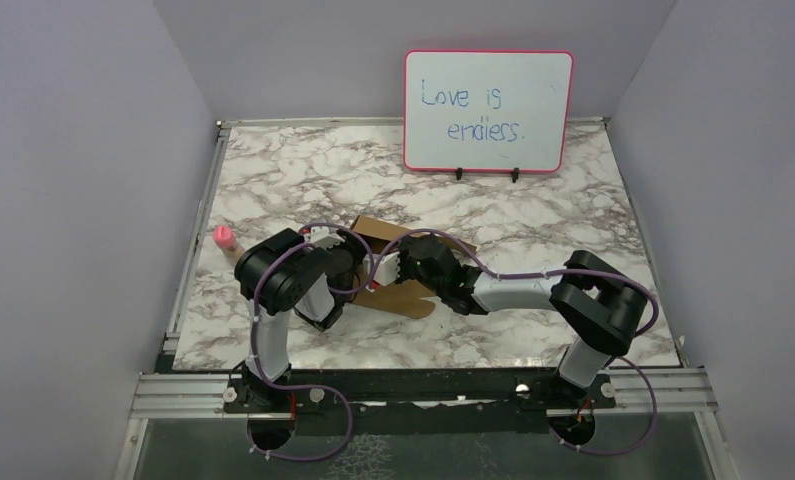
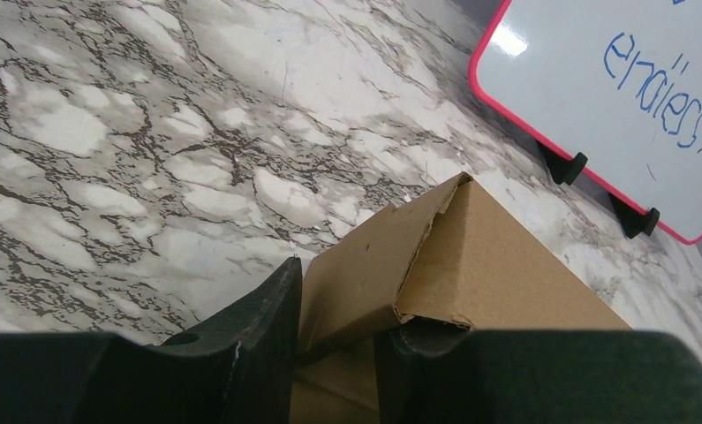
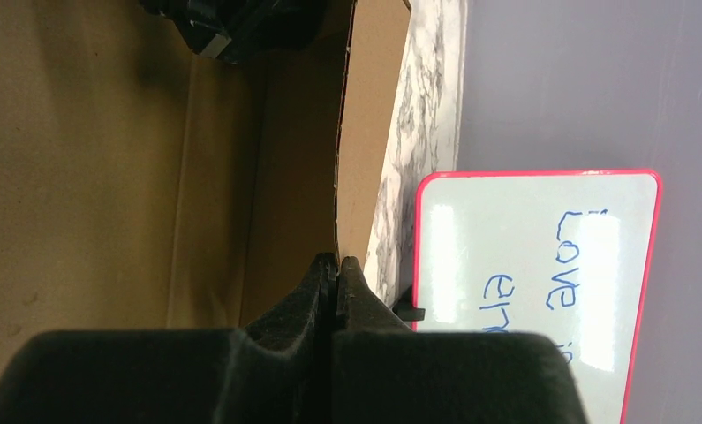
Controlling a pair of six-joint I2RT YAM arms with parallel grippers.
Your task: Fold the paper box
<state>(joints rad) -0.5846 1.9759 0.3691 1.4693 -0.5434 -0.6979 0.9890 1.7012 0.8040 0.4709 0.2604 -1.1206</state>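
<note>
Paper box [image 1: 385, 231], top view: I see it partly folded on the table [image 1: 303, 170], in front of the whiteboard [image 1: 488, 110]. Left wrist view: left claw [image 2: 343, 305] straddles a box wall; I cannot tell whether it clamps. Right wrist view: right claw [image 3: 336, 263] is closed, tips at a raised wall's edge.

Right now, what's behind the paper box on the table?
Behind the paper box comes marble table, then the whiteboard standing at the far edge. The box is partly covered by both arms.
</note>
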